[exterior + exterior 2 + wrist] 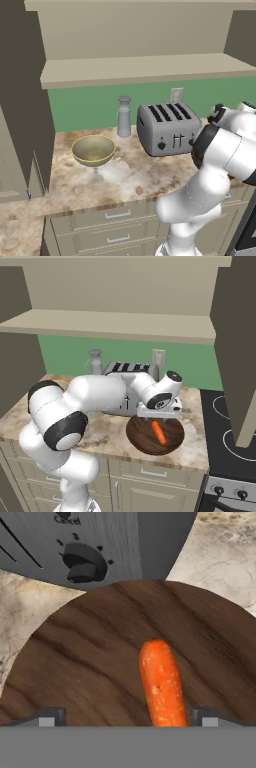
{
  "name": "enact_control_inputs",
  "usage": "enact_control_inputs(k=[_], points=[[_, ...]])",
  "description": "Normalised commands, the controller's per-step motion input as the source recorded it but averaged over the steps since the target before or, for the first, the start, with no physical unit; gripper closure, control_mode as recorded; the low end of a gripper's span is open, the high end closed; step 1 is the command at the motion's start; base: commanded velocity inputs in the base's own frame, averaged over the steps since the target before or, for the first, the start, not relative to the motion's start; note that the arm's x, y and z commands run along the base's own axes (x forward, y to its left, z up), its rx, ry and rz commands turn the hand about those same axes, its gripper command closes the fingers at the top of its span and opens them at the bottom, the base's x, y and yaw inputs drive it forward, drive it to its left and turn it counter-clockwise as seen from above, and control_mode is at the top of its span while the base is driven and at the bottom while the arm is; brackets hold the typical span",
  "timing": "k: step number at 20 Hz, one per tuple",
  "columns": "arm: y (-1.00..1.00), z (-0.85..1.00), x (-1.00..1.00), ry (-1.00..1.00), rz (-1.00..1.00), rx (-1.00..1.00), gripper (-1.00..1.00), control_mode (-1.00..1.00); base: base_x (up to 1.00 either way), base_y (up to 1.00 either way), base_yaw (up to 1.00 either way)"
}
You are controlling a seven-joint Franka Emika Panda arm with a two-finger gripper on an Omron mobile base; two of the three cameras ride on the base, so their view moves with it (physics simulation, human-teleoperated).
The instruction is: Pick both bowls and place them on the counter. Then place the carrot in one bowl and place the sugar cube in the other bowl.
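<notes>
Two bowls sit on the counter (75,185): the beige bowl (93,149) toward the left end, upright on its small foot, and the wood bowl (142,442) near the right end, just in front of the toaster (167,128). Between them, close to the front edge, the sugar cube (139,190) lies alone on the stone, well apart from both bowls. A grey shaker (123,116) stands against the green wall, behind the beige bowl and just left of the toaster.

From the right base camera the carrot (159,432) lies inside the wood bowl, slightly off centre and angled, resting on the dark grain. The gripper (159,417) hangs directly above it, pointing down, close over the bowl. From the hand camera the carrot (161,682) runs up from the bottom edge across the wood bowl (90,662), and the gripper (129,716) has its fingers (47,717) spread wide, one tip at each side of the carrot and neither touching it. The toaster's dial (84,563) shows beyond the bowl's rim, with mottled counter (222,557) on either side
</notes>
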Motion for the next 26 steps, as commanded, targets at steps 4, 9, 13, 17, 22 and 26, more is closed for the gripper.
enact_control_inputs(k=[4, 9, 13, 17, 22, 26], points=[[0.36, 0.33, -0.39, 0.0, -0.05, 0.0, -1.0, -1.0, 0.0, 0.0, 0.0], [0.41, 0.28, -0.42, 0.0, -0.05, 0.0, -1.0, -1.0, 0.0, 0.0, 0.0], [0.5, 0.22, -0.43, 0.0, -0.07, -0.05, -1.0, -1.0, 0.0, 0.0, 0.0], [0.55, 0.17, -0.4, 0.0, -0.09, -0.05, -1.0, -1.0, 0.0, 0.0, 0.0], [0.63, 0.14, -0.32, 0.0, -0.04, -0.05, -1.0, -1.0, 0.0, 0.0, 0.0], [0.59, 0.1, -0.26, 0.0, -0.01, -0.05, -1.0, -1.0, 0.0, 0.0, 0.0]])
